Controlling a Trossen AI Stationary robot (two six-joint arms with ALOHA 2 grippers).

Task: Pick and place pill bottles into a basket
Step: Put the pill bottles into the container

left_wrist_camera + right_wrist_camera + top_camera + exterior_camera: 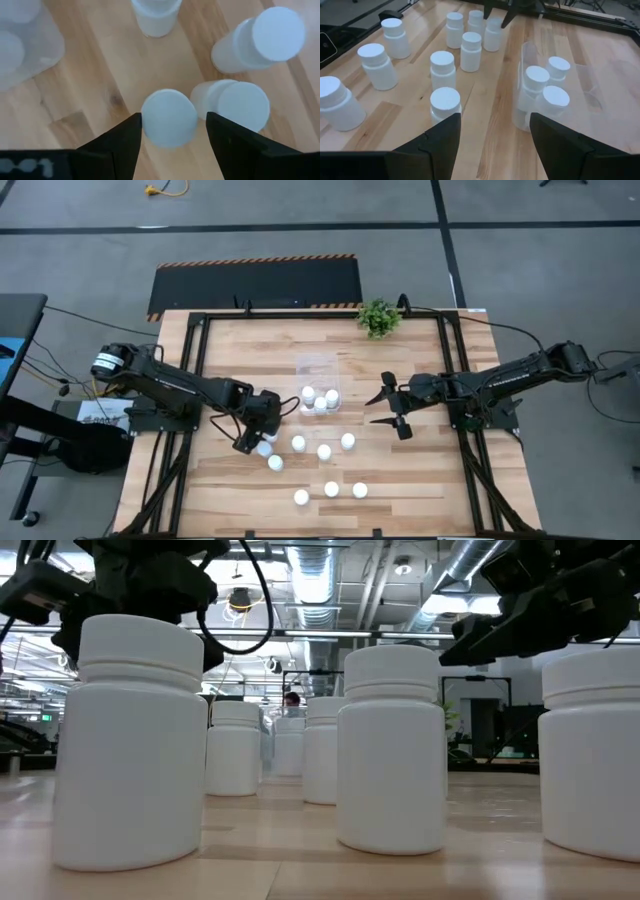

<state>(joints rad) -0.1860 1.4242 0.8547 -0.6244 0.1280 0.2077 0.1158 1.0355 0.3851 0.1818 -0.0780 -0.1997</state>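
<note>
Several white pill bottles point(324, 451) stand upright on the wooden table. The clear basket point(318, 370) holds three bottles point(320, 406) and also shows in the right wrist view point(585, 95). My left gripper point(258, 438) is open and points down over one bottle point(168, 117). Its fingers stand on either side of that bottle's cap, and I cannot tell whether the nearer one touches it. A second bottle point(240, 102) stands right beside it. My right gripper point(386, 408) is open and empty, above the table to the right of the basket.
A small green potted plant point(378, 317) stands at the table's far edge. Loose bottles cluster between the basket and the near edge point(331, 489). A black frame rail point(452, 370) runs along each side of the table. Bare wood lies at the near right.
</note>
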